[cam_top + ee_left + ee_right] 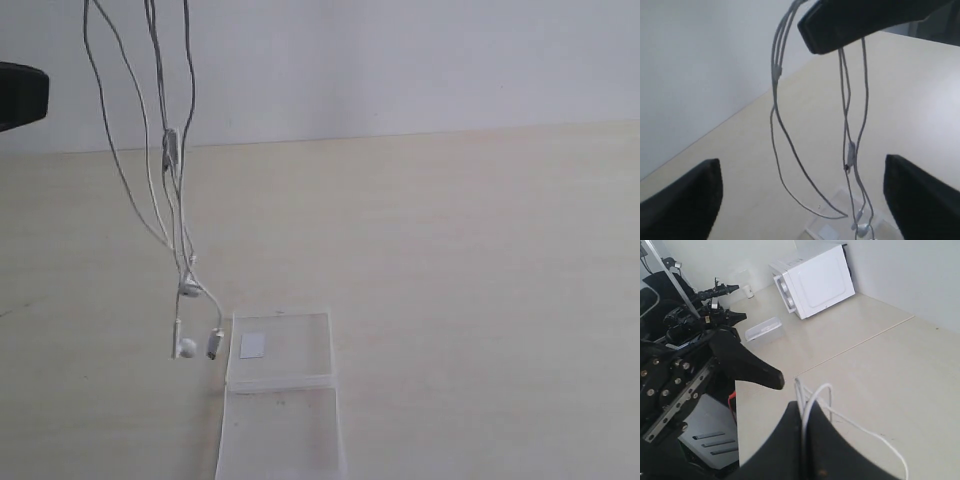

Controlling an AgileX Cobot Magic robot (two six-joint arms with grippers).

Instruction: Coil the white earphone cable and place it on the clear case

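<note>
The white earphone cable (170,200) hangs in several long loops from above the exterior view. Its two earbuds (186,348) dangle just left of the clear case (285,400). The case lies open and flat on the table, white sticker on its far half. My right gripper (802,409) is shut on the bunched cable strands, high above the table. In the left wrist view it is the dark shape (840,30) from which the cable (850,150) hangs. My left gripper (801,165) stands wide open beside the loops, touching nothing, with the case (837,227) far below.
A dark arm part (20,95) shows at the exterior view's left edge. The right wrist view shows a white microwave (812,280) and a small clear tub (765,330) far off, with robot frame parts (675,380) beside the pale table (480,300).
</note>
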